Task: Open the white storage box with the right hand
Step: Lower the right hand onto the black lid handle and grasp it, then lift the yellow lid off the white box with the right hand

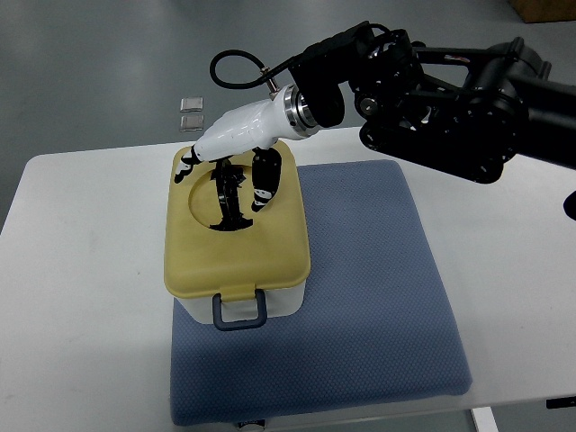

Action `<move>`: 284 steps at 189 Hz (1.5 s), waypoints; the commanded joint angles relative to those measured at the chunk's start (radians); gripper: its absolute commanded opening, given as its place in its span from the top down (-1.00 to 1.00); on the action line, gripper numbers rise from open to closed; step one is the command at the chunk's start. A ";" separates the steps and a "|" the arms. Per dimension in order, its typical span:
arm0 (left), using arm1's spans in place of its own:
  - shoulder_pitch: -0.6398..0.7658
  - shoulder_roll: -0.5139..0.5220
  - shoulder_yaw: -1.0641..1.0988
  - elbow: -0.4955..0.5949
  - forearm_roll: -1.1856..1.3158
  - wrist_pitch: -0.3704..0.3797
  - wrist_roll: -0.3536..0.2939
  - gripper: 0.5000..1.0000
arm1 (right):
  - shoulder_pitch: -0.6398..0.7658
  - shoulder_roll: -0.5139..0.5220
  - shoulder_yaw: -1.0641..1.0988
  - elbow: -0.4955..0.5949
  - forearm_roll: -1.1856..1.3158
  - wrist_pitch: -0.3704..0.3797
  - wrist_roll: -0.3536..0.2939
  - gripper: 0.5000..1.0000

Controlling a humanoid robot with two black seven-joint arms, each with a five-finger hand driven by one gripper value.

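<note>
White storage box (236,301) sits on the left part of a blue mat (360,297), on a white table (81,297). Yellowish lid (236,243) is on it, with a round recess on top. Dark blue latch (239,312) hangs at the near edge, over the box front.

Right hand (236,166) comes in from the upper right on a black arm (450,99), white palm shell over the far side of the lid. Fingers (265,180) point down and are loosely curled, tips at the recess; whether they touch or grip anything there can't be told. Black handle-like part (229,202) in the recess is tangled visually with the fingers, hard to separate.

A black cable (236,67) loops above the wrist. Two small grey squares (192,112) lie on the floor past the table's far edge. Cardboard corner (543,9) is cut off at top right.

Box walls are mostly hidden under the lid; only the front shows. Left arm isn't visible.
</note>
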 commanded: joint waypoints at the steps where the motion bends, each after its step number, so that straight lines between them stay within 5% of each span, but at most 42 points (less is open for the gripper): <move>1: -0.001 0.000 0.000 0.001 0.000 0.000 0.000 -1.00 | -0.001 0.006 0.000 -0.002 -0.001 -0.011 -0.001 -0.60; 44: 0.001 0.000 -0.001 0.000 0.000 0.000 0.000 -1.00 | -0.013 0.007 -0.006 -0.002 -0.001 -0.048 0.000 0.27; 64: 0.001 0.000 0.000 0.001 0.000 0.000 0.000 -1.00 | -0.011 0.007 -0.008 -0.003 -0.013 -0.057 0.000 1.00; 179: -0.001 0.000 0.000 0.001 0.000 0.000 0.000 -1.00 | 0.116 -0.025 0.066 0.000 0.043 0.033 0.032 1.00; 198: -0.001 0.000 0.000 -0.003 0.000 0.000 0.000 -1.00 | 0.186 -0.099 0.095 0.006 0.083 0.089 0.032 1.00; 284: -0.001 0.000 0.002 -0.005 0.001 0.000 0.000 -1.00 | 0.248 -0.516 -0.018 0.041 -0.053 0.089 0.063 1.00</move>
